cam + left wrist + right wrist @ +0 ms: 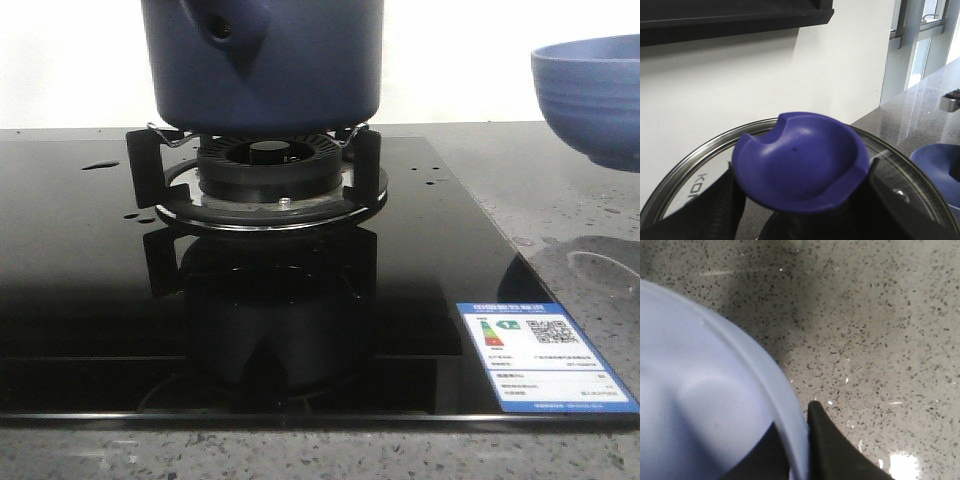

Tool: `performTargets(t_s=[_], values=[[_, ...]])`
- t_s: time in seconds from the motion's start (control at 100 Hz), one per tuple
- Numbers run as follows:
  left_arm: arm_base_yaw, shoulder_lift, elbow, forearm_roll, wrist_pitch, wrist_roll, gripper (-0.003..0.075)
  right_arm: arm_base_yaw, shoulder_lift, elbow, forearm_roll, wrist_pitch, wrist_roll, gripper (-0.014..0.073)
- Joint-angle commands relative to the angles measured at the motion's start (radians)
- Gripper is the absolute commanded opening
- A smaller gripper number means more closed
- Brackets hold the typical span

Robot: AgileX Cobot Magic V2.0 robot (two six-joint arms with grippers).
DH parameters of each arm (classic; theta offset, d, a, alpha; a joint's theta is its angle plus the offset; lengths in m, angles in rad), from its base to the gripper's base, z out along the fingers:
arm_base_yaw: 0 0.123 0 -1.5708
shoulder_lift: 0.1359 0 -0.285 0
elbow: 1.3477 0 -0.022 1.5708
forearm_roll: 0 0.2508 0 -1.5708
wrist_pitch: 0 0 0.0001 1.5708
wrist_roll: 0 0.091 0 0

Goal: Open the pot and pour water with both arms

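Observation:
The dark navy pot (262,62) stands on the gas burner (262,180), its handle stub turned towards the camera and its top cut off by the frame. In the left wrist view my left gripper (800,197) is shut on the blue knob (800,160) of a glass lid (890,175) with a steel rim, held tilted in front of the wall. My right gripper (797,450) is shut on the rim of a lighter blue bowl (700,405), one finger inside and one outside. That bowl (590,90) hangs above the counter at the right. Small drops of water (100,165) lie on the cooktop.
The black glass cooktop (80,300) carries a white energy label (540,355) at its front right corner. Speckled grey counter (590,220) lies to the right, with a wet patch (590,262) under the bowl. A white wall runs behind.

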Motion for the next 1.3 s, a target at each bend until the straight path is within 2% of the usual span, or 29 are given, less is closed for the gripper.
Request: performTargets(t_s=[0.0,0.73,0.83,0.9,0.98,1.06,1.29], values=[[-0.008,-0.04,-0.042,-0.085,0.009,0.001,0.0377,-0.005,-0.03,-0.008,0.019,-0.055,-0.014,-0.0055],[-0.008,-0.04,-0.042,-0.085,0.009,0.001,0.0377,-0.005,0.036,0.015,0.019,-0.082,-0.033,-0.0051],[-0.008,-0.04,-0.042,-0.085,0.009,0.001,0.0377,-0.005,0.036,0.015,0.012,-0.085,-0.033,0.0037],[-0.008,-0.04,-0.042,-0.085,0.011,0.001,0.0377,-0.005,0.036,0.015,0.003,-0.085,-0.033,0.0162],[-0.008,-0.04,-0.042,-0.085,0.019,0.001,0.0377,-0.005,0.034,0.011,-0.012,-0.068,-0.033,0.0349],[-0.013,-0.04,-0.042,-0.085,0.03,0.001,0.0377,-0.005,0.018,-0.015,-0.016,-0.043,-0.033,0.0449],[-0.078,-0.023,-0.042,-0.068,0.037,0.001,0.0377,-0.005,-0.1,-0.093,0.019,-0.016,-0.033,0.0456]])
